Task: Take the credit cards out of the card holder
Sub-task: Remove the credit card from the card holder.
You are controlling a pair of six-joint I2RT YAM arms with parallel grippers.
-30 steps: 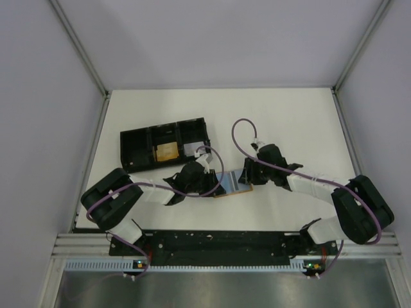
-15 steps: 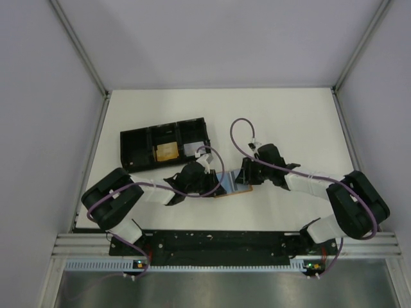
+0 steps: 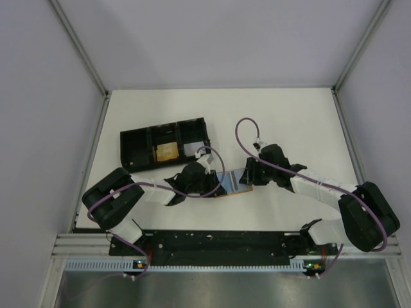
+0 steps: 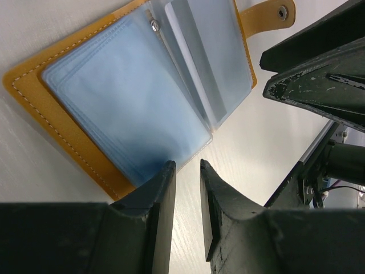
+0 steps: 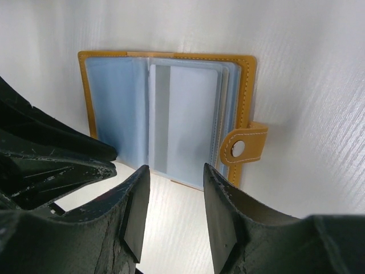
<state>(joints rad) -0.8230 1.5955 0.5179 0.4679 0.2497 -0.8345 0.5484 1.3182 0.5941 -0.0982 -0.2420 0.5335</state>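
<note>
The card holder [image 3: 232, 182] lies open on the table [image 3: 289, 122] between both grippers, with the pale credit cards [image 5: 191, 117] tucked inside it. The left arm reaches low from 8 o'clock, and the left gripper [image 4: 186, 170] is narrowly parted at the holder's edge, its gap empty. The right arm bends in from 4 o'clock, and the right gripper [image 5: 173, 181] is moderately parted over the holder's near edge, gripping nothing.
</note>
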